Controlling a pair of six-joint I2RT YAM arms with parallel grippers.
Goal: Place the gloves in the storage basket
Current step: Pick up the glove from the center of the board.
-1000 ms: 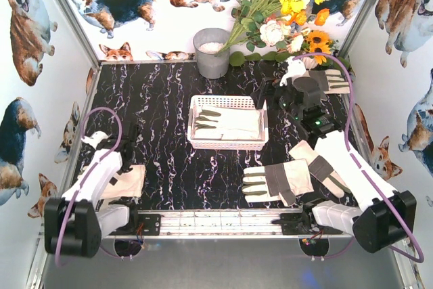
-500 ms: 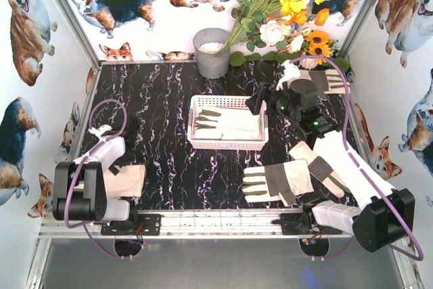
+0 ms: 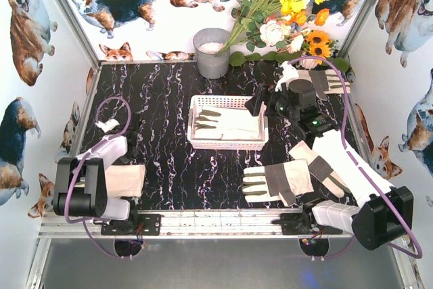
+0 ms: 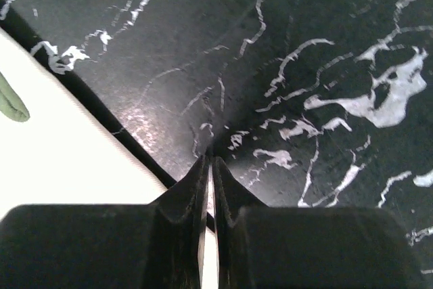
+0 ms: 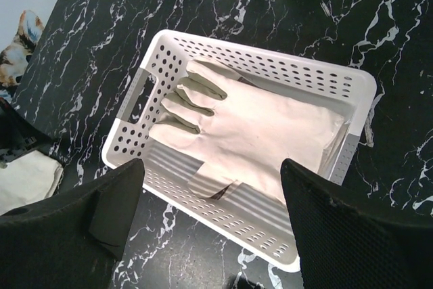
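**One glove in the basket, four waiting outside**

The storage basket (image 3: pixel 229 143) is sitting at the middle of the black marbled worktop (image 3: pixel 155 99). One glove, the basketed glove (image 3: pixel 233 125), is lying flat inside it with its fingers pointing toward 9 o'clock.

Four more gloves are lying out on the worktop, placed here by clock direction from the basket:
- **5 o'clock:** the front glove (image 3: pixel 277 181) is lying near the front rail, showing its grey patches.
- **4 o'clock:** the tucked glove (image 3: pixel 323 166) is lying just beside the front glove, partly under the right arm.
- **2 o'clock:** the far-right glove (image 3: pixel 333 80) is lying by the back corner, behind the right wrist.
- **8 o'clock:** the near-left glove (image 3: pixel 125 181) is lying beneath the left arm.

The left claw (image 4: pixel 210 164) is pressing its jaws together at the edge of the near-left glove. A thin strip of pale fabric is showing between them, but their tips are past that edge, over bare worktop, and holding nothing. The right claw (image 5: pixel 211 174) is hovering over the basket's 3 o'clock end, spread wide and carrying nothing.

By this count the job is sitting at roughly one glove in five. The near-left glove is lying flat and is not yet lifted. The three gloves on the right side are waiting untouched.
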